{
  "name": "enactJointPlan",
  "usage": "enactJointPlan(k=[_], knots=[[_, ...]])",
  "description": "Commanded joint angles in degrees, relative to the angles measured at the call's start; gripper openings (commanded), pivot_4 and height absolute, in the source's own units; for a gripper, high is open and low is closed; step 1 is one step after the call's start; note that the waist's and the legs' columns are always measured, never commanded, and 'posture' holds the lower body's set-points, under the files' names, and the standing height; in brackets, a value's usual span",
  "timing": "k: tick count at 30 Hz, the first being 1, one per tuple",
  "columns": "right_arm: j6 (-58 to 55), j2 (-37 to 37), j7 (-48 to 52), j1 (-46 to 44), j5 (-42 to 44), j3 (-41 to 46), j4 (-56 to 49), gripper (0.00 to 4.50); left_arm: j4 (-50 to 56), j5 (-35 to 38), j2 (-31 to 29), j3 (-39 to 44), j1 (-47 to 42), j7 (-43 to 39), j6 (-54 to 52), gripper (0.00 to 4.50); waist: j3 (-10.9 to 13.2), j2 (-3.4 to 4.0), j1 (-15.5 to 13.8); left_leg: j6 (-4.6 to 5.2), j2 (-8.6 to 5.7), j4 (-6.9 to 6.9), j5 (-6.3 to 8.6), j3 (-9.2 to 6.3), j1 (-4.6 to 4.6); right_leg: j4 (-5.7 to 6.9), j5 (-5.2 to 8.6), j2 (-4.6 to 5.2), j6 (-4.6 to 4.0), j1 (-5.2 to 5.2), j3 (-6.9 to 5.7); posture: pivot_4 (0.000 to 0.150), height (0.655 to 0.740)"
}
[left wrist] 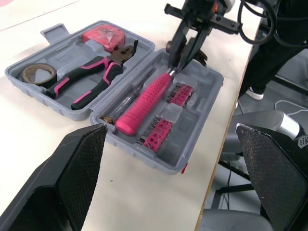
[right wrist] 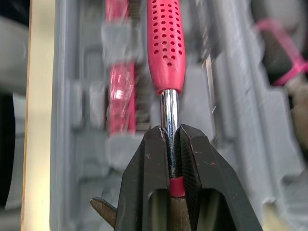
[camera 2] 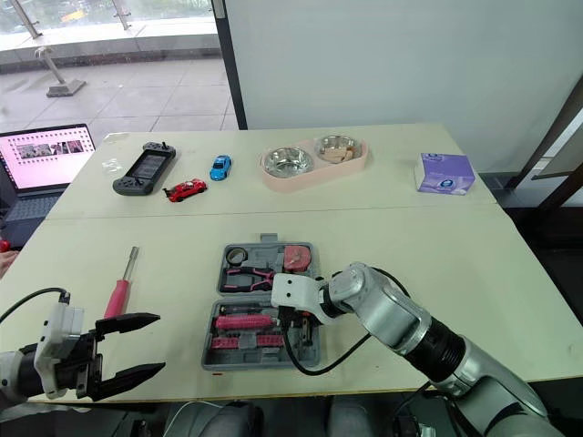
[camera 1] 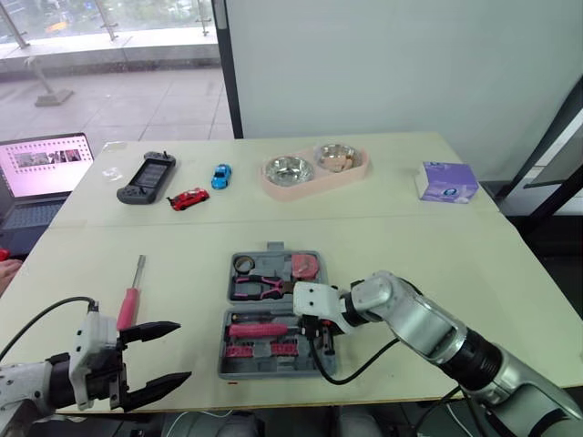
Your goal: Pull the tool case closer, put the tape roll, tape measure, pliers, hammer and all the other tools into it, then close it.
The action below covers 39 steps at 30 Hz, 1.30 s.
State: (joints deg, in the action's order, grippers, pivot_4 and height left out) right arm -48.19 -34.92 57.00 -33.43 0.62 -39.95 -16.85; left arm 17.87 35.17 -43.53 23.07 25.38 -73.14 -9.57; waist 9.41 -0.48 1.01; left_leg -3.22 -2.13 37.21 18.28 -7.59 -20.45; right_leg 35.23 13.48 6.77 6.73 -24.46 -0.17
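At lower left your left gripper (camera 1: 173, 350) hangs, fingers wide. At centre your right gripper (right wrist: 172, 129) pinches the hammer (left wrist: 144, 103) by its steel shaft, apparently seating it in the tool case's (left wrist: 192, 159) near half. Next, likely: release, then fetch the one screwdriver (camera 1: 130, 305) at left. Beyond, one pliers (left wrist: 86, 82), one tape roll (left wrist: 36, 74) and one tape measure (left wrist: 103, 37) lie stowed.

right gripper (camera 1: 316, 331) at the hammer (camera 1: 259, 330) in the open tool case (camera 1: 264, 369) (left fingers (camera 1: 153, 330) spread).

Tool case (camera 1: 273, 368) mid-table; pliers (camera 1: 260, 288), tape roll (camera 1: 242, 264), tape measure (camera 1: 305, 267) in far half, hammer (camera 1: 258, 330) in near; screwdriver (camera 1: 128, 308) left.
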Motion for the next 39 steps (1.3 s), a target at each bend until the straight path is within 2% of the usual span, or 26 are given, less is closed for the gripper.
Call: enactJointPlan(k=[1,11,21,31,39], knots=[[-3.1,0.4,0.5,-2.2,-0.2,0.0,-2.4,0.03,1.5,0.8,0.1,0.7,0.5,0.1,0.3,4.50,0.0,0.00,-0.1,0.00,0.00,0.00,0.00,0.00,0.01,0.01,0.00,0.00,0.00,0.00,0.00,0.150,0.7239],[-11.5,3.4,-0.7,-6.0,0.6,-1.4,-3.5,0.03,1.5,0.7,0.3,0.5,0.6,0.3,0.2,4.50,0.0,0.01,0.0,0.00,0.00,0.00,0.00,-0.01,0.00,0.01,-0.01,0.00,0.01,-0.01,0.00,0.150,0.7239],[-11.4,3.7,-1.2,-6.8,0.4,-3.2,-3.2,0.03,1.6,0.5,0.4,0.4,0.5,0.5,0.3,4.50,0.0,0.01,0.1,0.00,0.00,0.00,0.00,-0.01,0.01,0.03,-0.03,0.00,0.05,-0.02,0.00,0.150,0.7239],[-17.2,3.6,-0.7,-11.1,2.4,-4.5,-5.4,0.03,1.7,0.4,0.8,0.2,0.8,0.7,0.5,4.50,0.0,0.02,0.0,0.00,0.00,0.01,0.00,-0.01,0.00,0.03,-0.03,0.00,0.05,-0.03,0.00,0.150,0.7239],[-18.0,3.9,-2.0,-10.8,3.4,-5.7,-5.2,0.03,1.7,0.3,1.0,0.1,0.7,0.9,0.5,4.50,0.0,0.02,0.1,-0.01,0.00,0.00,0.00,-0.01,-0.01,0.03,-0.03,0.00,0.05,-0.04,0.00,0.150,0.7239]])
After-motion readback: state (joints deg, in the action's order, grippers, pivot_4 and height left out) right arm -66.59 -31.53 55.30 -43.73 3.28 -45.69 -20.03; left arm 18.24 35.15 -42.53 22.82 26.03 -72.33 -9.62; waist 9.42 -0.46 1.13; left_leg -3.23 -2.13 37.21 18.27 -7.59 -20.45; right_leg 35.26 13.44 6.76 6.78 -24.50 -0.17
